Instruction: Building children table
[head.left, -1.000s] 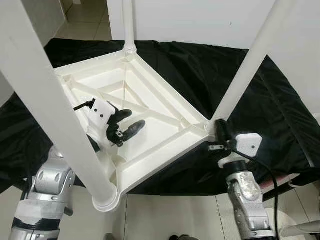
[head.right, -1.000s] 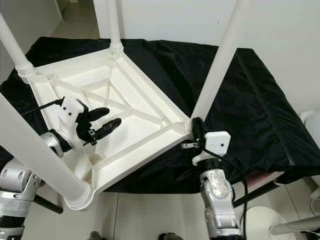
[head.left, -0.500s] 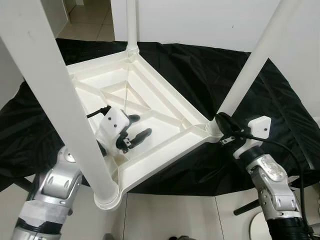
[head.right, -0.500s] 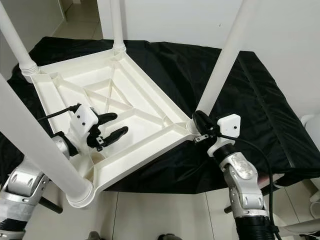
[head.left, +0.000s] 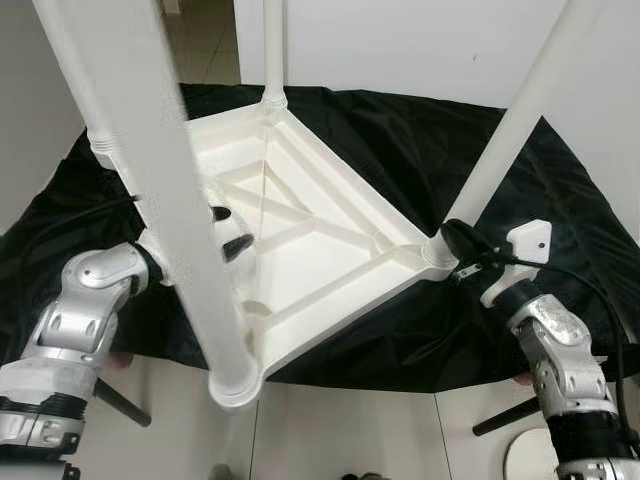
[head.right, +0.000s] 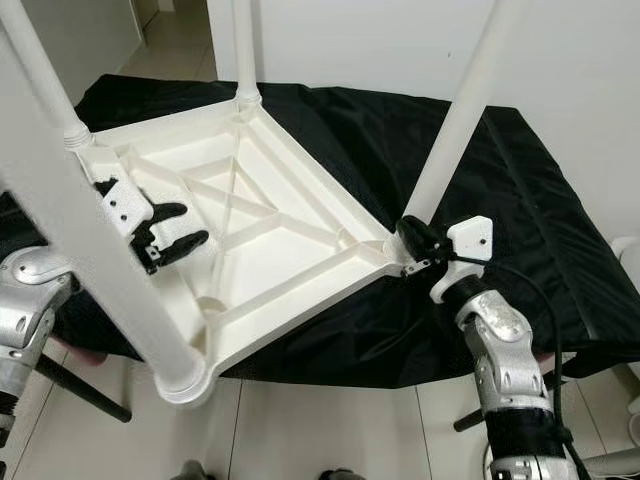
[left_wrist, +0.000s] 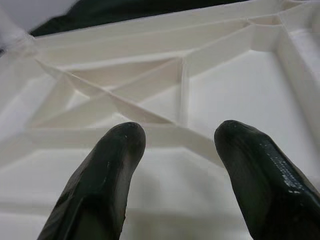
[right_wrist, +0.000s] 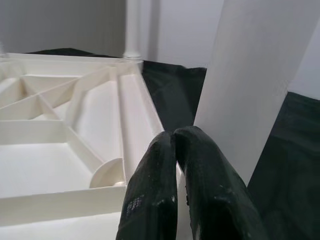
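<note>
A white children's table (head.right: 250, 240) lies upside down on a black cloth (head.right: 520, 200), its four legs (head.right: 462, 120) pointing up. The left gripper (head.right: 170, 228) hovers over the ribbed underside near the table's left edge, fingers (left_wrist: 107, 175) spread apart and holding nothing. The right gripper (head.right: 410, 240) sits at the table's right corner, just beside the base of that leg, its fingers (right_wrist: 155, 200) pressed together with nothing between them.
</note>
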